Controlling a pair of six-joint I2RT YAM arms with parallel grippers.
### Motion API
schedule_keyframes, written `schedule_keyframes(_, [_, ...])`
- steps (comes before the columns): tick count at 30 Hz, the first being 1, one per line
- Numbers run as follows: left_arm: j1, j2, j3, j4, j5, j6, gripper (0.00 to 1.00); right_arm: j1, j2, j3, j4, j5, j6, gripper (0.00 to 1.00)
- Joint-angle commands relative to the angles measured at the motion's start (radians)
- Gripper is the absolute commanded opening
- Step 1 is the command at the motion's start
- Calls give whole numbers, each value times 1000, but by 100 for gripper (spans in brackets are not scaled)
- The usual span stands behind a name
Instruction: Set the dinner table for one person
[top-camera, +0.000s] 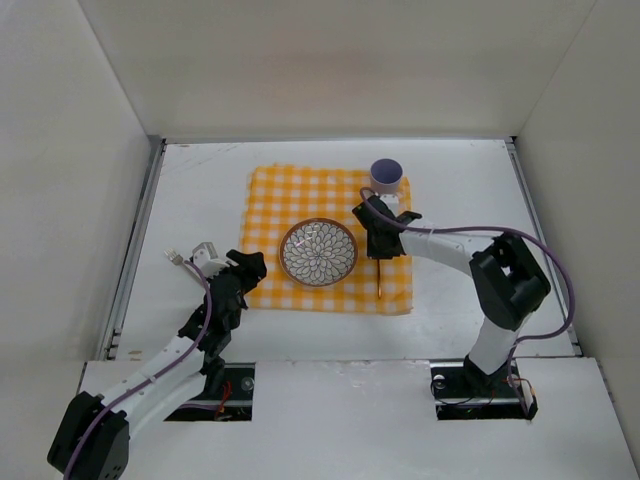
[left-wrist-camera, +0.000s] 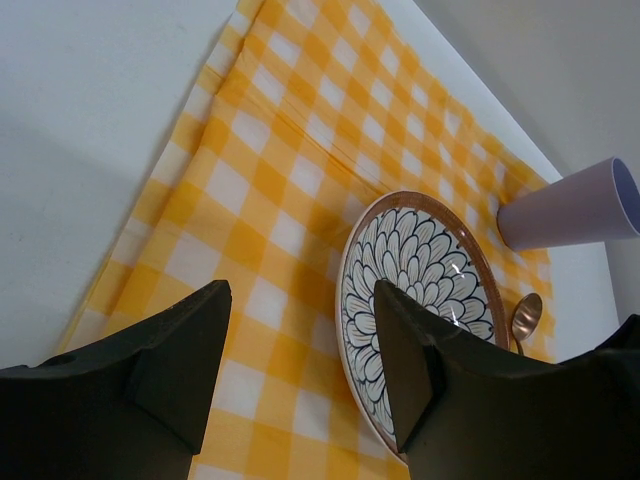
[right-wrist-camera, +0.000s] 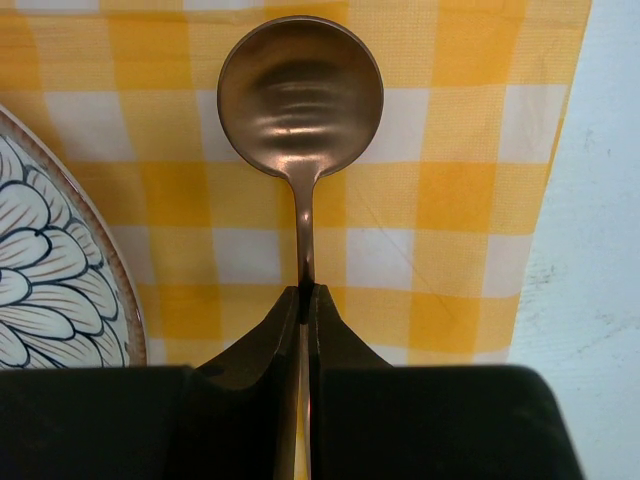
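Nearest the bases, to the near-left of the plate (top-camera: 318, 252), the left arm (top-camera: 170, 360) slants low and forward from its mount; its wrist ends beside the plate, over the left edge of the checked cloth (top-camera: 300, 195). The left gripper (top-camera: 245, 265) points toward the plate with its fingers apart and nothing between them; from its wrist camera the gap frames yellow checks and the plate's near rim. The dinner table (top-camera: 200, 200) spreads white beneath it, with a fork lying on it to the left of the plate beyond the cloth's border.

Level with the plate and just to its right, the right gripper (top-camera: 378, 240) is pinched together on the thin neck of a copper-coloured spoon (right-wrist-camera: 300, 95); the spoon's round bowl shows beyond the fingertips and its handle runs back between them; the spoon lies over the cloth, parallel to the plate's right side, though whether it rests on the fabric or is raised off it I cannot tell. The right arm (top-camera: 505, 280) rises from its mount to the near-right of the plate, bends at a high elbow and reaches leftward with the wrist turned down; the table lies bare below that elbow.

Beyond the plate, to its far right, a lilac cup (top-camera: 387, 172) stands upright at the cloth's corner.
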Motion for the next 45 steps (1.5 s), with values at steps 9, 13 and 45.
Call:
schedule_keyframes(9, [-2,4,0,41,5,-6,57,-21,28,19,103,17,37,11])
schedule_keyframes(13, [4,0,0,41,-3,5,57,-15,-18,-5,114,18,43,30])
schedule_keyframes(45, [378,167,395,-826,-63,56,39,-9,-613,-562,724,-55,34,13])
